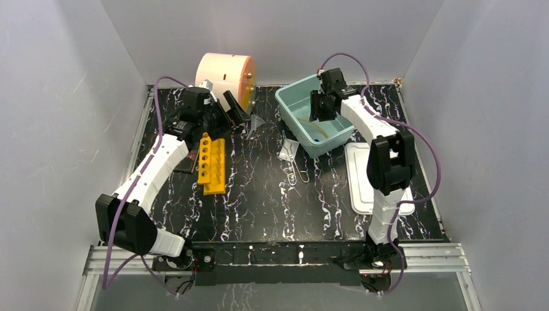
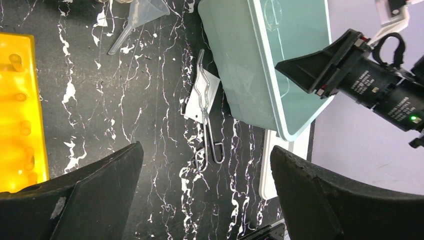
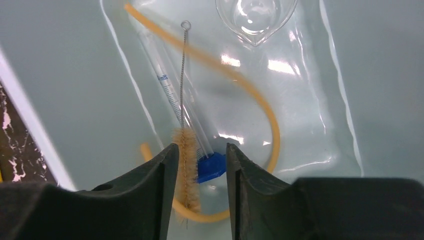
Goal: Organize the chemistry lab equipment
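My right gripper is down inside the teal bin, jaws open a finger's width. Between them, on the bin floor, lie a bristle brush and the blue cap of a clear graduated tube. A tan rubber loop and a small glass dish lie beyond. My left gripper is wide open and empty above the table, near the drum. A yellow tube rack, a clear funnel and wire tongs lie on the table.
A large cream drum with an orange face stands at the back, right behind my left gripper. A white lid lies flat to the right of the bin, by the right arm. Grey walls close in the black marbled table.
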### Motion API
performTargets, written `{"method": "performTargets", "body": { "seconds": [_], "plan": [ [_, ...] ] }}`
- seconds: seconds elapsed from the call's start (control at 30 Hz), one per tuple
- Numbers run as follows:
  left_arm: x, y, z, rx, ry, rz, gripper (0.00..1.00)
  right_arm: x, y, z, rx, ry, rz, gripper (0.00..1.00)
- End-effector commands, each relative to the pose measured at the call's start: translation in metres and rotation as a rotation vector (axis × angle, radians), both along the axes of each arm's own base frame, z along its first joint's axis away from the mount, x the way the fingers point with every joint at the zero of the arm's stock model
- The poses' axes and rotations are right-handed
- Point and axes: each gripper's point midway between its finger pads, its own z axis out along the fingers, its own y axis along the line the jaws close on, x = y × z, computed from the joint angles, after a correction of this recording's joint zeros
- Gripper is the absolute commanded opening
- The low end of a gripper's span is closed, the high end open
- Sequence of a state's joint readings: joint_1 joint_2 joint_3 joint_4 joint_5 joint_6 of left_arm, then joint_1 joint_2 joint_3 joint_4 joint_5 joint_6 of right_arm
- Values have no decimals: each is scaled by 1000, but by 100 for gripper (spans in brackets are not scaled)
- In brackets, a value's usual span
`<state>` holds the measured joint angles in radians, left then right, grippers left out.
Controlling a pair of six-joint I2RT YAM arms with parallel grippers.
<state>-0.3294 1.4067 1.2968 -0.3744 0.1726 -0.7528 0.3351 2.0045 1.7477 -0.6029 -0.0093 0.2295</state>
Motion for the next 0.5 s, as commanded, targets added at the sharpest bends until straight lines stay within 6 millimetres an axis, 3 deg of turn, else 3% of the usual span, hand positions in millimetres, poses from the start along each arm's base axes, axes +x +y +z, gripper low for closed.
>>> {"method": "performTargets", "body": {
  "seconds": [0.0,0.23,0.33,0.47],
  "plan": [
    [-3,2,4,16,-18,-13,98,-1,2,68,56,-113,-20,50],
    [-3,3,0,26,-8,-6,98,-17,5,114,111,-185,10,56],
    [-3,4,-1,28,-4,-4,98,-28,18,129,134,-210,63,57],
    [-3,9,-2,51,-3,17,98,-54,50,140,118,-252,135,58]
  ]
}}
